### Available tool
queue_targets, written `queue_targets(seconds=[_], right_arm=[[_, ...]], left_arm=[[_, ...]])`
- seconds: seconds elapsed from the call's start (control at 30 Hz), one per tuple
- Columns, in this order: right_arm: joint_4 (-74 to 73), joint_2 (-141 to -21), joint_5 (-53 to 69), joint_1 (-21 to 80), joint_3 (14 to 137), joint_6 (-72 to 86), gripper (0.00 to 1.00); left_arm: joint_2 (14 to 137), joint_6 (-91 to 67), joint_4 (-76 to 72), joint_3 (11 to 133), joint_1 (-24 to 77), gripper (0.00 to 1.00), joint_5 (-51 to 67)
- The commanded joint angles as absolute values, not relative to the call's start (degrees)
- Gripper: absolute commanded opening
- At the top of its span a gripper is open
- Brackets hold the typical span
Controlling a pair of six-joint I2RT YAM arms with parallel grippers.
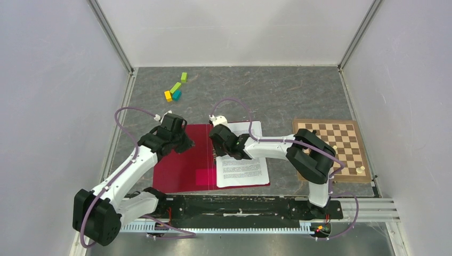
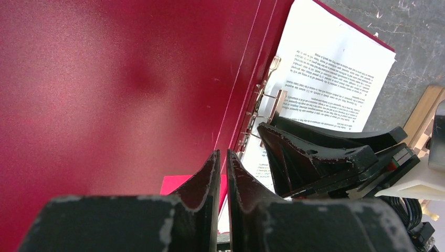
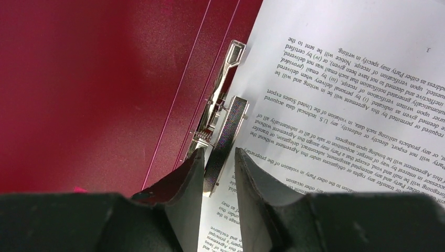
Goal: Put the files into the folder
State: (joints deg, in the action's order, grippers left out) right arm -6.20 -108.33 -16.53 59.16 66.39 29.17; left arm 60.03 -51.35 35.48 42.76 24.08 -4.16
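Grey tabletop [image 1: 277, 90] carries the open red folder [image 1: 178, 170], the files [image 1: 242, 168] lying on its right half, where the right fingers [image 3: 262, 199] stand narrowly parted astride the spine's clip lever [image 3: 225, 142], likely to work it, while the left fingers [image 2: 202, 184], nearly closed on nothing, hang over its left cover.

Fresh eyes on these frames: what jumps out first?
An open red folder lies mid-table, printed sheets on its right half. The right gripper straddles the metal clip at the spine, while the left gripper hangs over the left cover. A chessboard sits to the right.
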Motion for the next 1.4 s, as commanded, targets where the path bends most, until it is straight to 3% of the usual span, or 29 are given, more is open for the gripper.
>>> queue_targets(seconds=[0.0, 0.4, 0.67, 1.17, 1.37], right_arm=[[-4.48, -108.63, -16.62, 59.61, 67.83, 29.97, 0.3], [-5.36, -106.77, -16.49, 55.16, 65.16, 26.29, 0.06], [-5.45, -105.29, -15.85, 52.62, 64.33, 24.29, 0.05], [-3.78, -102.02, -12.26, 52.55, 59.03, 22.57, 0.04], [-0.71, -100.09, -11.6, 52.65, 55.32, 21.72, 0.09]], left_arm=[[60.66, -50.32, 33.0, 42.72, 23.78, 0.14, -3.19], [62.24, -50.49, 29.83, 40.7, 23.76, 0.12, 1.11], [65.81, -52.5, 25.15, 36.4, 24.04, 0.02, 2.99], [72.93, -66.97, 23.81, 31.66, 29.17, 0.02, -10.21], [73.89, -70.91, 25.5, 31.87, 29.44, 0.02, -13.42]])
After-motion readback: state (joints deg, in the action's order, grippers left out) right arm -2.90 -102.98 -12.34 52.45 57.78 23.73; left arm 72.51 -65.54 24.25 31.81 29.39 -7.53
